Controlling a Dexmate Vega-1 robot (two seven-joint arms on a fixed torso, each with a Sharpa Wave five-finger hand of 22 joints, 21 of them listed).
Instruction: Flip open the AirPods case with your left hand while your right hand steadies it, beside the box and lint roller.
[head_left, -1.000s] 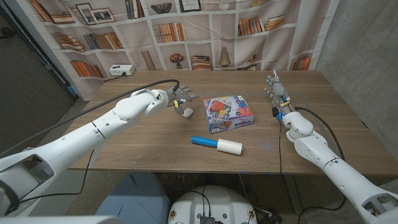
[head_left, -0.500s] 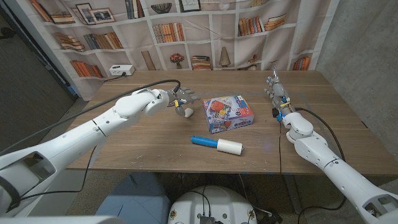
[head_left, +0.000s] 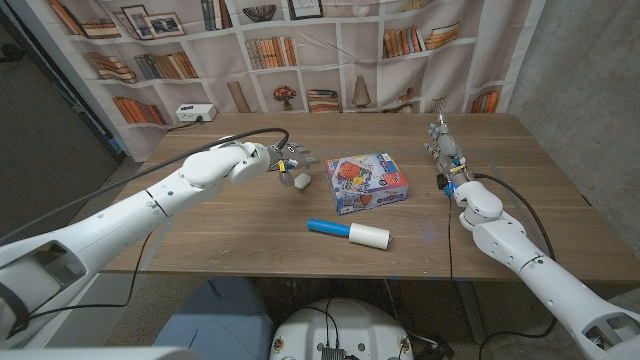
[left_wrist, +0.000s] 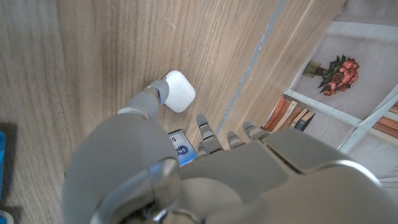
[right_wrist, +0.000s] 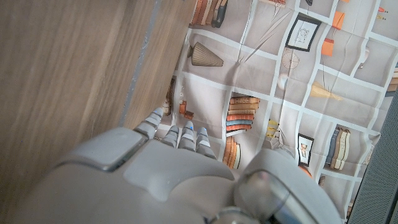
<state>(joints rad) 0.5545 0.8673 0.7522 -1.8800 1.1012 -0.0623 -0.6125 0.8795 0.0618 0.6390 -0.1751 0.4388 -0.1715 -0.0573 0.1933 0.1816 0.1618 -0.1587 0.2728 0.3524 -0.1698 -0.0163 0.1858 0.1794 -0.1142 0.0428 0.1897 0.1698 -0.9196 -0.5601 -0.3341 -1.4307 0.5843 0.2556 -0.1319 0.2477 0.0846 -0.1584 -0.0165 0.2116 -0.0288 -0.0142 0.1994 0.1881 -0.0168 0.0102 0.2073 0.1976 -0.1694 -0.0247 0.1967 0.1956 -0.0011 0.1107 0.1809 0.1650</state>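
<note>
Left hand: the left hand (head_left: 270, 160) reaches in over the table's left half, fingers apart and holding nothing. In the left wrist view one fingertip (left_wrist: 155, 94) touches the side of the AirPods case (left_wrist: 178, 91); the other fingers reach past it.

AirPods case: the small white case (head_left: 299, 180) sits on the wooden table (head_left: 200, 225), just beside the left hand's fingers and near the box's left end. Its lid looks closed, so the flip is judged not yet done.

Box: the colourful box (head_left: 367, 182) stands mid-table, close to the case's right.

Lint roller: the lint roller (head_left: 349, 233), blue handle and white roll, lies nearer the robot than the box, apart from it and from the case.

Right hand: the right hand (head_left: 442, 148) stands at the table's right side, well apart from the case, fingers straight and slightly apart, gripping nothing.

Risk, unsteadied case: with the right hand this far off, nothing braces the case. A push from one left fingertip would likely slide or spin the light, smooth shell toward the box instead of lifting the lid.

Risk, crowding: the right hand has to come in past the box; a careless approach could nudge the box into the case.
</note>
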